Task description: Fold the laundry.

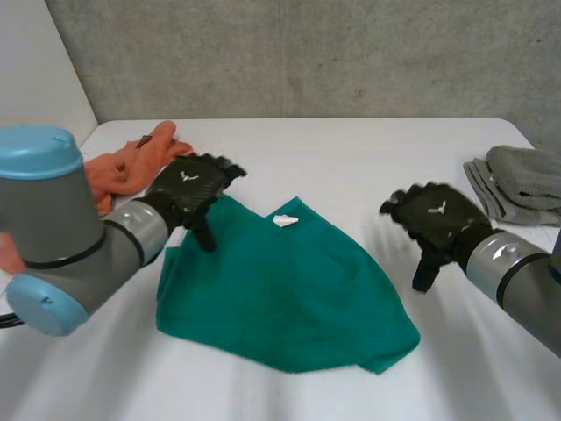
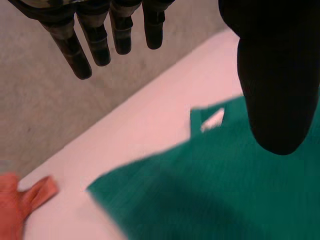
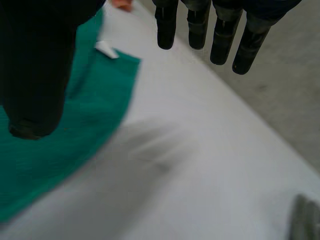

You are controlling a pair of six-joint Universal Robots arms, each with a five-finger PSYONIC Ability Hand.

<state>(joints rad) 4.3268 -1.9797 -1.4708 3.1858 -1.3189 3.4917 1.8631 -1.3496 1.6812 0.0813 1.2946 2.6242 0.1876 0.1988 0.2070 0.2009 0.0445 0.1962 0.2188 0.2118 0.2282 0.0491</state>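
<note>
White tabletop [image 1: 351, 158] runs back to a grey concrete wall [image 1: 307, 53], and a teal-green towelling cloth [image 1: 289, 298] lies flat near the middle of it, between the two arms. It spreads in a rough triangle with uneven edges, and a small white tag [image 1: 286, 220] shows at its far corner. A second layer seems to peek out along the edge nearest the left arm, so it may have been doubled over once, but it is not a neat finished fold. The robot's black left hand [image 1: 188, 189] hovers over the cloth's far corner on its own side. In the left wrist view its fingers [image 2: 95, 40] hang straight and well apart from the thumb, holding nothing. The black right hand [image 1: 434, 219] is above bare table just beside the cloth's other edge, with its fingers [image 3: 220, 30] likewise straight and empty. A crumpled orange cloth [image 1: 131, 167] sits at the far corner behind the left hand and looks unfolded. A grey folded cloth [image 1: 521, 180] rests at the table's edge past the right hand and looks done. By this reading the job is partway through: the green cloth needs further folding, and the orange one has not been started.
</note>
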